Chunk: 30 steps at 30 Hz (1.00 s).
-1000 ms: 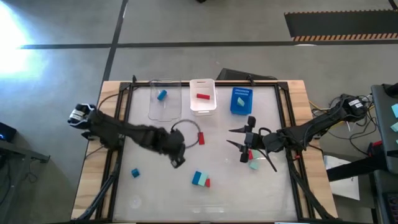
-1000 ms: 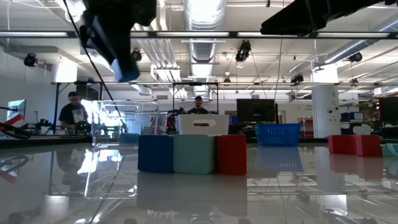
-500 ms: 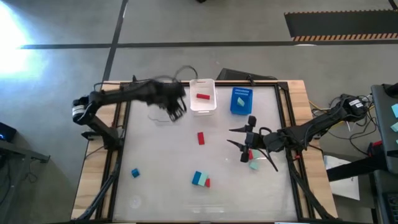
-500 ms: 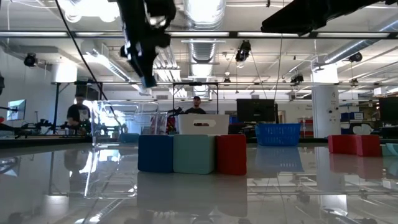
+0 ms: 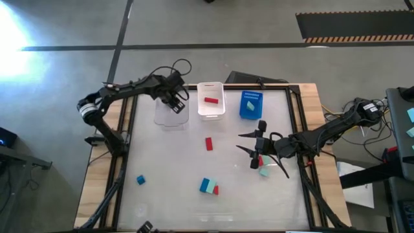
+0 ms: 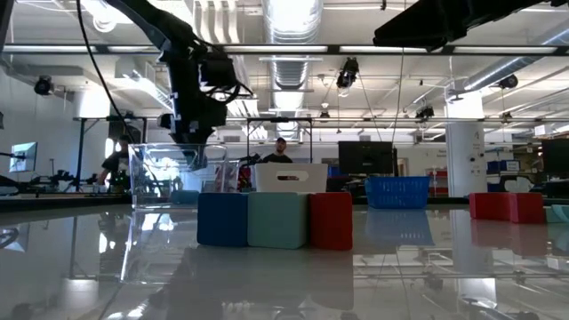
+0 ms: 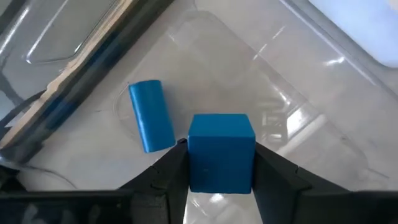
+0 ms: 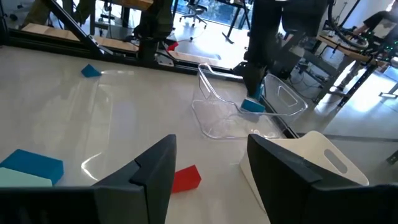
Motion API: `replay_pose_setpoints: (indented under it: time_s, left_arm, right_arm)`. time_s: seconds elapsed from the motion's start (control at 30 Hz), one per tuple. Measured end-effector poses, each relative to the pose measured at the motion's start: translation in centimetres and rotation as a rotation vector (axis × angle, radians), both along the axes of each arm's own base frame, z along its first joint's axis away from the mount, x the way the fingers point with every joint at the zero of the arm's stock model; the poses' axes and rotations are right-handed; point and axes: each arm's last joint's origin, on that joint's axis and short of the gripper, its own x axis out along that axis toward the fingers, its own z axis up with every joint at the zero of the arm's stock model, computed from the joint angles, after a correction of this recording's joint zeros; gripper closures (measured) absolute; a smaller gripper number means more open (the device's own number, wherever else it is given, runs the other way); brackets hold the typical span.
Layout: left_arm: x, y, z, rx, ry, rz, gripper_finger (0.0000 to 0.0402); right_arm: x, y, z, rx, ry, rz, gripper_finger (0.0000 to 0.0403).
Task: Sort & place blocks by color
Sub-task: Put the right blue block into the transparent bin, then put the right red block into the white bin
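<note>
**Blue cube held over clear bin on glossy sorting table**

From above, the left gripper (image 5: 174, 100) hangs over the clear bin (image 5: 169, 115) at the white table's (image 5: 168, 194) far edge; the right gripper (image 5: 249, 145) waits mid-table, fingers spread and empty. At table height, blue, mint and red blocks (image 6: 275, 220) mirror in the glossy top, a workshop behind. The left wrist camera shows the fingers clamping a blue cube (image 7: 221, 151) above a blue bar (image 7: 151, 116).
</note>
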Motion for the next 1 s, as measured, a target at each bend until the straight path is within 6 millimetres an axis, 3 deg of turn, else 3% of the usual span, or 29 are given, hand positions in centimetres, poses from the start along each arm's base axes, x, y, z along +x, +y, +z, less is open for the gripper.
replay_pose_setpoints:
  time_s: [0.27, 1.0]
  left_arm:
    - [-0.3, -0.2, -1.9, -0.021, 0.025, 0.008, 0.0258]
    - [0.2, 0.0, -1.7, 0.017, -0.024, 0.005, 0.0254]
  right_arm:
    - [0.0, 0.0, 0.0, -0.001, 0.001, 0.000, 0.0213]
    - [0.0, 0.0, 0.0, -0.003, 0.002, 0.001, 0.0213]
